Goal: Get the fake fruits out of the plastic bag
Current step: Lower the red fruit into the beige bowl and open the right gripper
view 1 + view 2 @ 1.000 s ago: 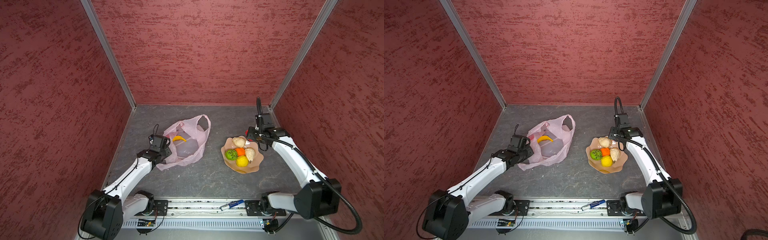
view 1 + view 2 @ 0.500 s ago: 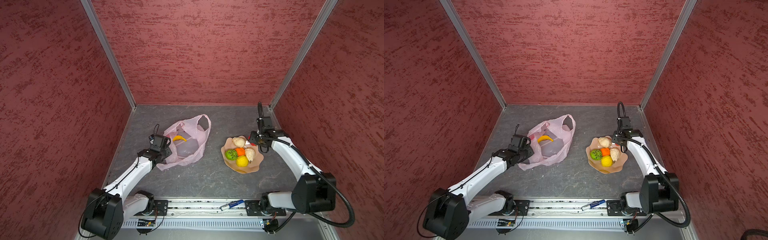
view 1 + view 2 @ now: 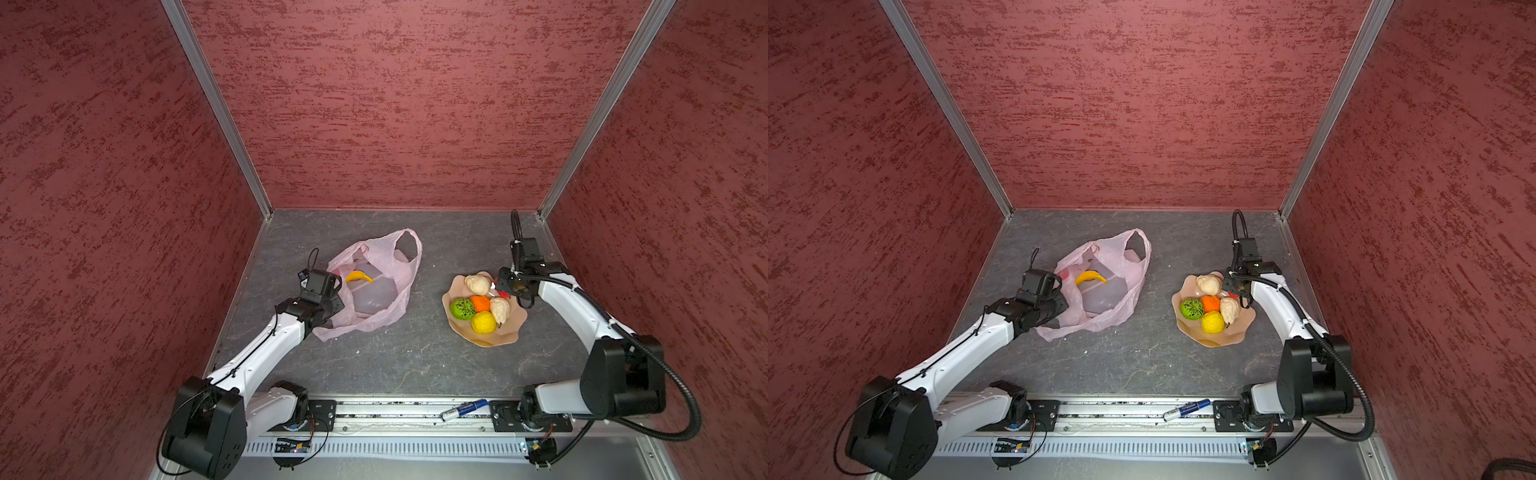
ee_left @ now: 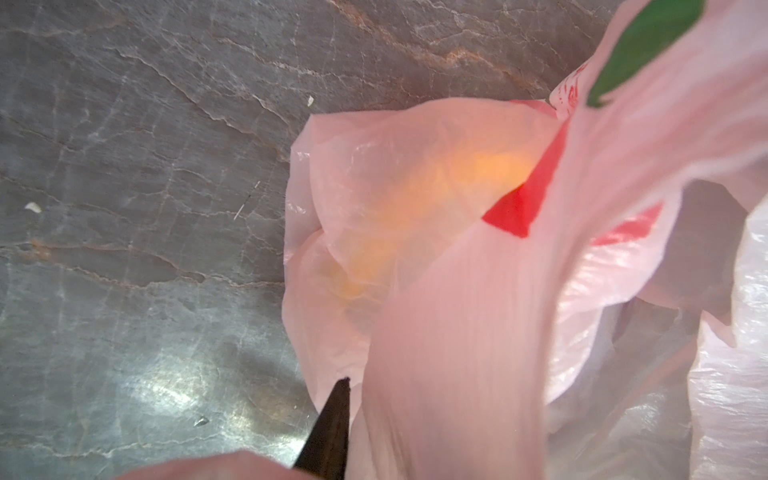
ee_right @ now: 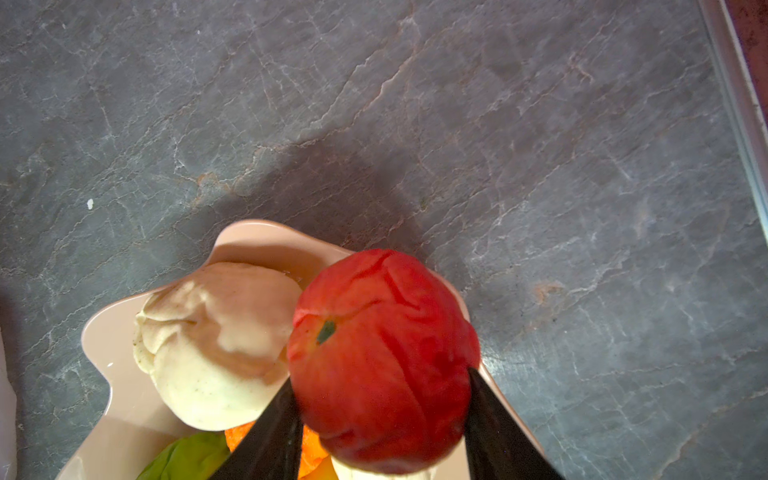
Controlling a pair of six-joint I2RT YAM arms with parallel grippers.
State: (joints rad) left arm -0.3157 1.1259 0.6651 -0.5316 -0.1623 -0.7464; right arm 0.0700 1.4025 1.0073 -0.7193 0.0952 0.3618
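**Operator:** Where is the red fruit now?

**Observer:** Your right end effector (image 5: pixel 380 376) grips the red fruit (image 5: pixel 382 332) between both fingers. It hangs just over the rim of the peach bowl (image 3: pixel 494 340), on the side of the bowl away from the plastic bag (image 3: pixel 388 311). I judge that you hold it there because the bowl is the collecting place. The green ball (image 3: pixel 462 308), the small orange one (image 3: pixel 480 303), the lemon (image 3: pixel 483 322) and two cream-white pieces (image 3: pixel 477 284) lie in it already, close together, so the free room is at that rim.

**Operator:** And the left side?

**Observer:** Your left end effector (image 3: pixel 337 296) is at the bag's edge farthest from the bowl, part open at the film. Only one finger (image 4: pixel 332 415) shows in the left wrist view; the film covers the other. It seems that you lift this edge so the mouth gapes. The bag itself lies on the table (image 3: pixel 415 365), well apart from the bowl.

**Operator:** What is not yet out?

**Observer:** The banana (image 3: pixel 359 277). It lies inside the open mouth, in the part of the bag far from the bowl. If you release the red fruit from this height, it may roll against the cream piece beside it, so I think you should lower it first.
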